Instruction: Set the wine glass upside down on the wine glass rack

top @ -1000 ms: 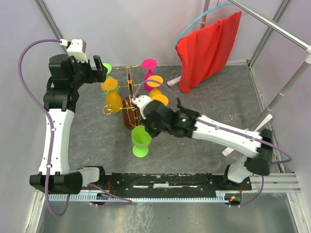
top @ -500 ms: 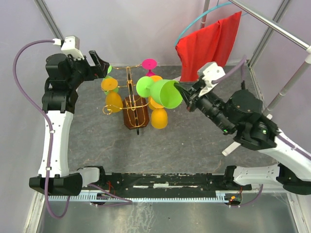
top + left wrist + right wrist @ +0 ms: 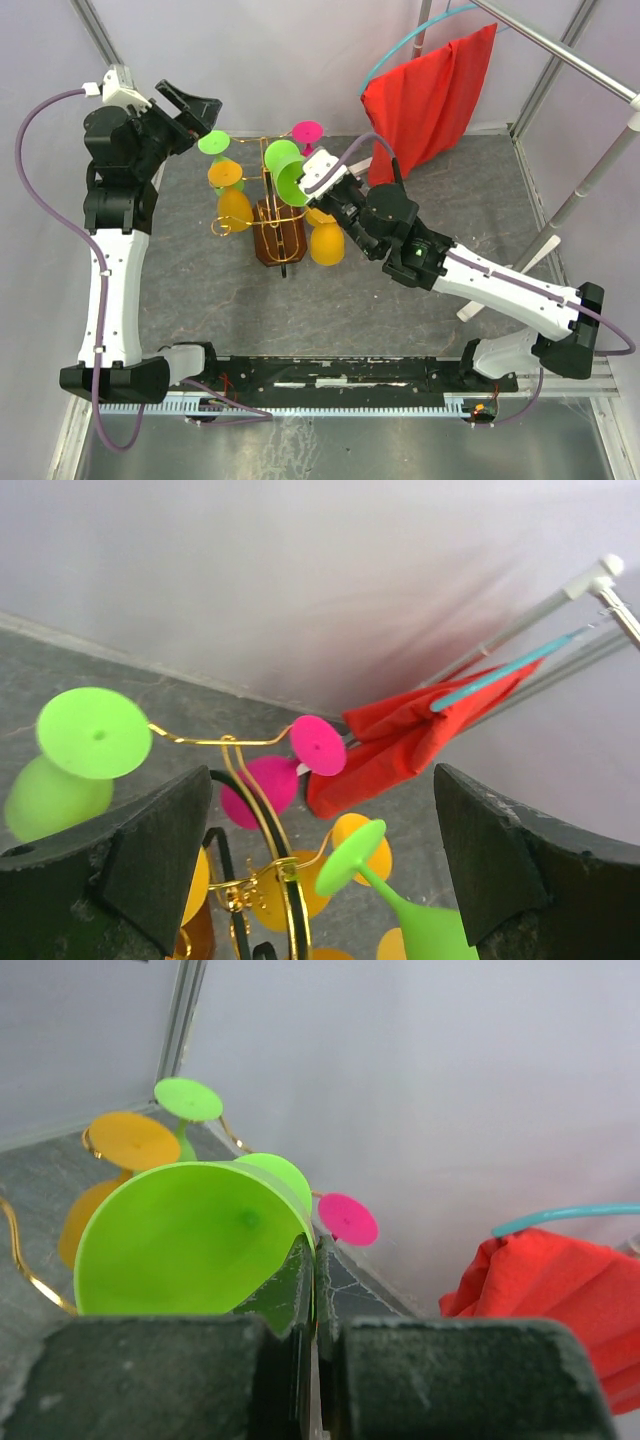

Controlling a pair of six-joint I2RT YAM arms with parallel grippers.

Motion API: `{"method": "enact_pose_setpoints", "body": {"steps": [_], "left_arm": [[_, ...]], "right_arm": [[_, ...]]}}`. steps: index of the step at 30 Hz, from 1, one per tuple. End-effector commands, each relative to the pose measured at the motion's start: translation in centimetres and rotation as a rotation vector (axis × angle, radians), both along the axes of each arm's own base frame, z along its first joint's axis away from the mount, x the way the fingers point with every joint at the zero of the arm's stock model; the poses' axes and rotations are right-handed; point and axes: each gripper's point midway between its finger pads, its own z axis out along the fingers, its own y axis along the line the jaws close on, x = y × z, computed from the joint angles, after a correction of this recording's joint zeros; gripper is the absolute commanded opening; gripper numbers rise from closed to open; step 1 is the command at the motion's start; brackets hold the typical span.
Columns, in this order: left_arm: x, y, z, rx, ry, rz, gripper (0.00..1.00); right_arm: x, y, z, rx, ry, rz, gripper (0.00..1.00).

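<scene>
My right gripper [image 3: 312,188] is shut on the rim of a lime green wine glass [image 3: 285,168]. The glass is tilted beside the top of the wine glass rack [image 3: 278,240], which has a dark wooden base and gold wire arms. In the right wrist view the bowl [image 3: 190,1245] faces the camera, its rim pinched by the gripper [image 3: 318,1280]. In the left wrist view its foot [image 3: 350,857] points up toward a gold arm [image 3: 215,743]. My left gripper [image 3: 190,108] stands open left of the rack, above its top, holding nothing [image 3: 320,865].
Several glasses hang upside down on the rack: orange ones [image 3: 235,205] [image 3: 328,243], a pink one [image 3: 307,130] and another green one [image 3: 213,142]. A red cloth [image 3: 430,95] hangs from a rail at the back right. A white pole [image 3: 590,190] leans at the right.
My right arm lifted the green glass from the table in front of the rack, swung it right, then brought it to the rack's top. My left gripper rose and drew back slightly.
</scene>
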Motion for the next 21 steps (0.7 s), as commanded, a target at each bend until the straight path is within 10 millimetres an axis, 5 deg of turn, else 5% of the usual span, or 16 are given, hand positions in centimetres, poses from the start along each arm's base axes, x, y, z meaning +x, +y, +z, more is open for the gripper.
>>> {"method": "enact_pose_setpoints", "body": {"steps": [1,7,15,21], "left_arm": [[-1.3,-2.5,3.5,0.019,-0.163,-0.166,0.97],[-2.5,-5.2,2.4,0.156,-0.25,-0.378,0.95],[-5.0,-7.4,3.0,0.248,-0.36,-0.567,0.83],[-5.8,-8.3,2.4,0.236,-0.381,-0.642,0.59]], "right_arm": [[-0.4,-1.4,8.1,0.227,-0.13,0.024,0.01],[-1.4,-1.1,10.9,0.323,-0.068,0.127,0.01],[-0.9,-2.2,11.3,0.357,-0.025,0.133,0.01],[-0.8,-1.8,11.1,0.39,-0.014,0.167,0.01]]}}
